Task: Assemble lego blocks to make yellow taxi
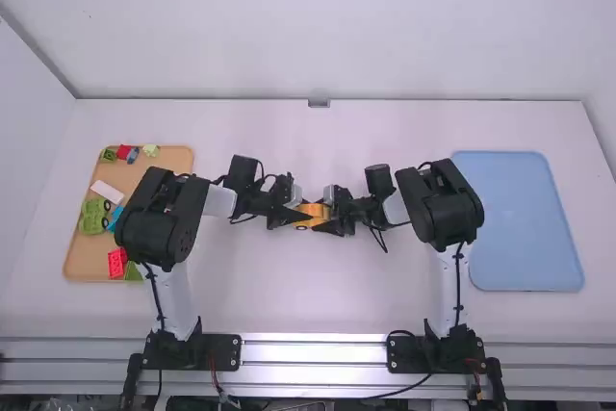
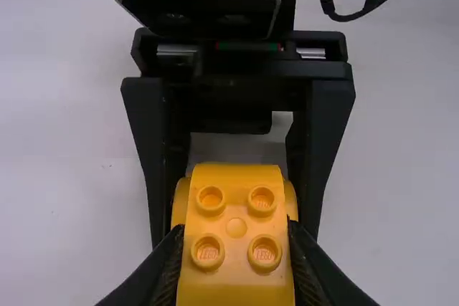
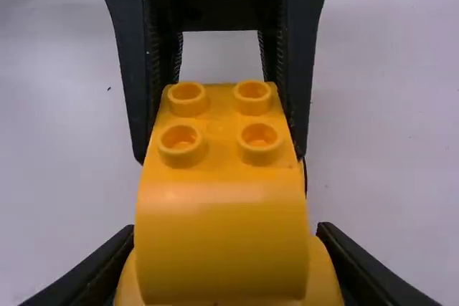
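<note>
The high view is showing the yellow taxi piece (image 1: 312, 211) sitting near the middle of the frame, partly hidden between the two grippers. The left gripper (image 1: 302, 212) is gripping it by its sides, the black fingers (image 2: 166, 263) cut off by the left wrist view's edge. The right gripper (image 1: 325, 212) is clasping the other end, its fingers (image 3: 97, 270) also running out of the right wrist view. Studs are facing up on the piece; its underside is staying out of sight, so wheels cannot be told.

Farther out, at the left of the high view, a wooden tray (image 1: 175, 163) is holding a green block (image 1: 92, 217), a white block (image 1: 107, 192) and a red block (image 1: 116, 263), while the left arm (image 1: 156, 209) is covering part of the tray. Smaller pieces are lying near the tray's far edge, their shapes hard to make out. A blue tray (image 1: 520, 223) is lying at the right.
</note>
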